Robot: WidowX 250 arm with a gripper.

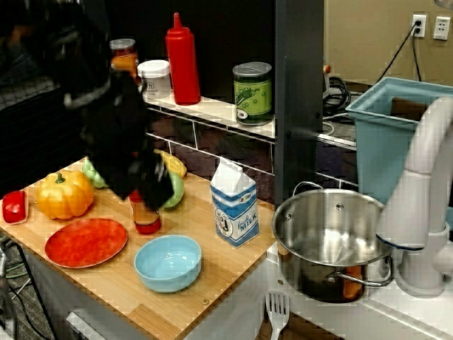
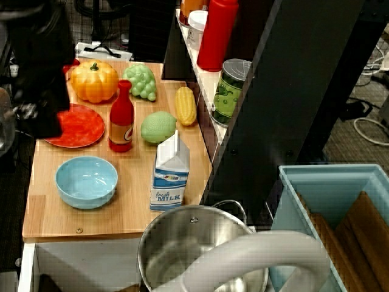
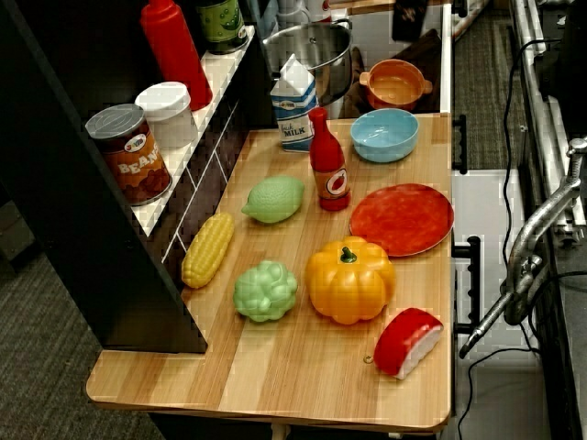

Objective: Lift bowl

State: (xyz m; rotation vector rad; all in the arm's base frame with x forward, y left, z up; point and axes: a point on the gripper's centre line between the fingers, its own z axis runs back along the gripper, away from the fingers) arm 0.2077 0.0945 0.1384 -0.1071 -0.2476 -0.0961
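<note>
A beige wall point(image 1: 368, 35) with power outlets point(image 1: 430, 27) stands behind the wooden table point(image 3: 303, 367), above grey carpet point(image 3: 55, 321).

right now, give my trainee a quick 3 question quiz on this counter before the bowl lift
1. True or false: the bowl is empty.
2. Which stands nearest the bowl? A) pumpkin B) sauce bottle C) corn
3. Fill in: the milk carton stands between the bowl and the steel ____.

Key
1. True
2. B
3. pot
</note>
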